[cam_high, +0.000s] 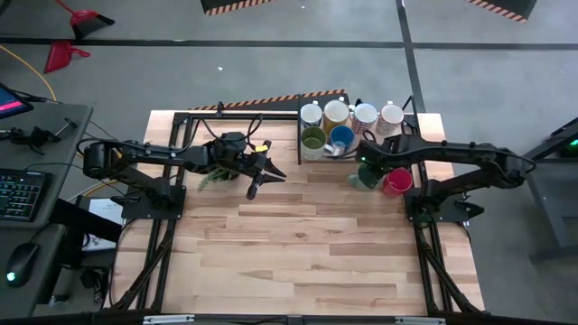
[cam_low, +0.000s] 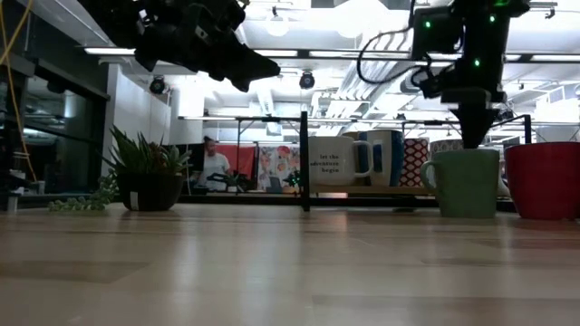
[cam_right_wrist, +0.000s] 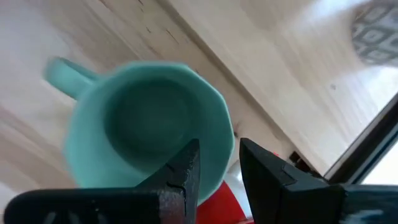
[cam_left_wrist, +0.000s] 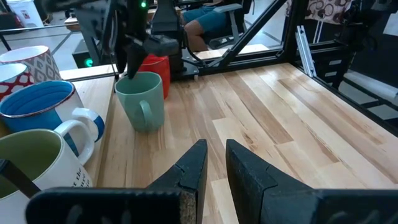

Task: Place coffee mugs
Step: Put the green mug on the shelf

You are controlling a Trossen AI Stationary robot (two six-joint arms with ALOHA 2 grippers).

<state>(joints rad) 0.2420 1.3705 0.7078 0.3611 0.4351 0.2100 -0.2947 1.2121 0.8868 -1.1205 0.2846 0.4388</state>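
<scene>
- right wrist view is showing the right gripper (cam_right_wrist: 219, 168) sitting at the rim of the teal mug (cam_right_wrist: 146, 130), one finger inside the cup and one outside, the jaws still part open around the wall; the mug is standing upright on the wooden table (cam_right_wrist: 205, 56).
- high view is placing that teal mug (cam_high: 364, 176) just right of the table's middle, touching or nearly touching the red mug (cam_high: 396, 182) on its right; the right gripper (cam_high: 368, 162) is hanging over the teal one.
- low view is showing both mugs resting on the table, the teal mug (cam_low: 467, 183) beside the red mug (cam_low: 544, 179), with a small potted plant (cam_low: 145, 172) well apart on the far left.
- left gripper (cam_high: 256, 183) is waiting raised above the table left of centre, its fingers (cam_left_wrist: 189, 171) standing slightly apart and holding nothing.
- farther back, six mugs are sitting in a black-framed rack (cam_high: 301, 135) at the table's rear edge: an olive mug (cam_high: 313, 139) and a blue mug (cam_high: 341, 137) in front, four pale mugs (cam_high: 350, 114) in the row behind.
</scene>
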